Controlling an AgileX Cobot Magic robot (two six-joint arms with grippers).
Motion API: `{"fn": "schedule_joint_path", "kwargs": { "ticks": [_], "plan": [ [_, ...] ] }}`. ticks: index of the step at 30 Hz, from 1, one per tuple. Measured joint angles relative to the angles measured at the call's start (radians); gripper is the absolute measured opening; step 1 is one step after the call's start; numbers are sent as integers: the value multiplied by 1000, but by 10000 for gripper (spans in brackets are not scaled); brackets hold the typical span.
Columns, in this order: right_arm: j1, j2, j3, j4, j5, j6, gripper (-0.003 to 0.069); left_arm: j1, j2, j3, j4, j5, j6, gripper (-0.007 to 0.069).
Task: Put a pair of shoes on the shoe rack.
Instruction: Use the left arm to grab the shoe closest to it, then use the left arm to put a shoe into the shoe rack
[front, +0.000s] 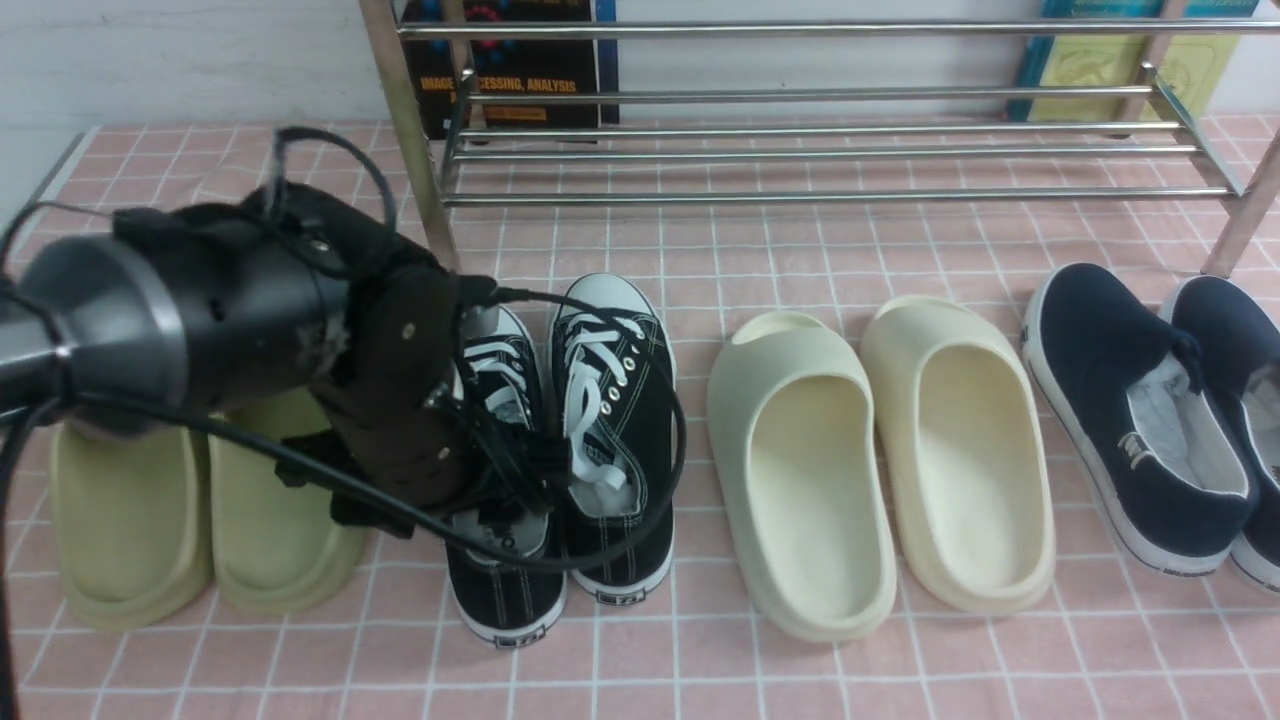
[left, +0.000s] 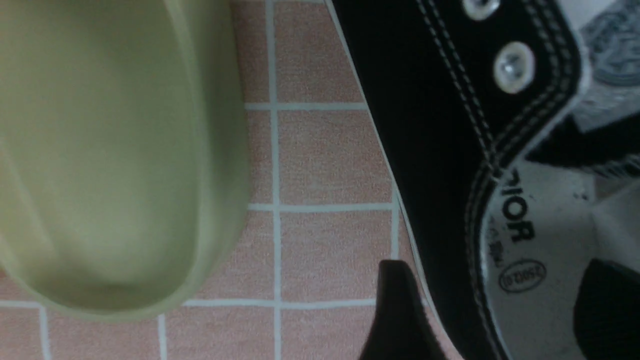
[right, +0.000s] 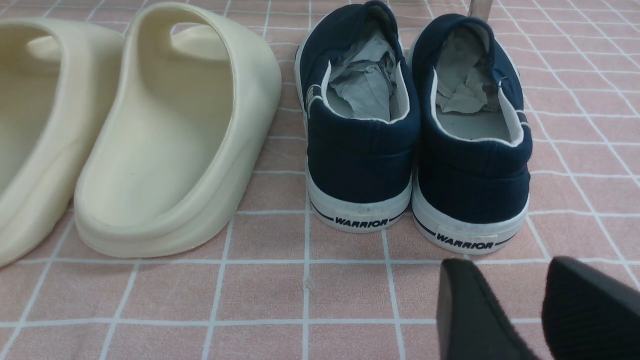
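The two black canvas sneakers stand side by side on the pink checked cloth, the left one (front: 505, 590) partly under my left arm (front: 200, 320), the right one (front: 615, 400) beside it. In the left wrist view my left gripper (left: 495, 280) is open and straddles the left sneaker's side wall (left: 425, 125): one finger (left: 395, 300) is outside above the cloth, the other (left: 605, 300) inside over the insole. The chrome shoe rack (front: 800, 150) stands behind and holds no shoes. My right gripper (right: 507, 270) is open and empty, behind the heels of the navy slip-ons.
Olive slides (front: 270, 500) lie left of the sneakers, one close to my left gripper (left: 110, 150). Cream slides (front: 800, 480) (right: 165, 140) lie to the right, then navy slip-ons (front: 1120, 400) (right: 362, 150). Books lean on the wall behind the rack (front: 520, 70).
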Motion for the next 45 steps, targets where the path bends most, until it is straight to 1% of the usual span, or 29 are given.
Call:
{"fn": "schedule_joint_path", "kwargs": {
  "ticks": [1,2,3,6,7,8,9,10,12,17,20,22,27,32,38,40,45],
  "plan": [
    [0,0,0,0,0,0,240,0,4,0,0,0,0,427],
    [0,0,0,0,0,0,240,0,37,0,1,-14,-10,353],
    [0,0,0,0,0,0,240,0,52,0,2,-18,-17,316],
    [0,0,0,0,0,0,240,0,64,0,11,-20,-31,160],
    [0,0,0,0,0,0,240,0,58,0,14,-19,-34,118],
    [0,0,0,0,0,0,240,0,56,0,15,-18,-34,108],
    [0,0,0,0,0,0,240,1,36,0,21,-14,-38,43],
    [0,0,0,0,0,0,240,1,16,0,22,-10,-38,26],
    [0,0,0,0,0,0,240,1,-24,0,27,3,-42,15],
    [0,0,0,0,0,0,240,5,-160,-13,63,76,-40,15],
    [0,0,0,0,0,0,240,21,-198,-69,64,115,-13,15],
    [0,0,0,0,0,0,240,34,-201,-123,64,145,28,15],
    [0,0,0,0,0,0,240,40,-185,-257,87,154,73,15],
    [0,0,0,0,0,0,240,64,-109,-383,100,142,80,15],
    [0,0,0,0,0,0,240,161,81,-562,38,136,132,16],
    [0,0,0,0,0,0,240,172,110,-589,30,135,136,17],
    [0,0,0,0,0,0,240,218,257,-730,-5,100,139,17]
  ]
}}
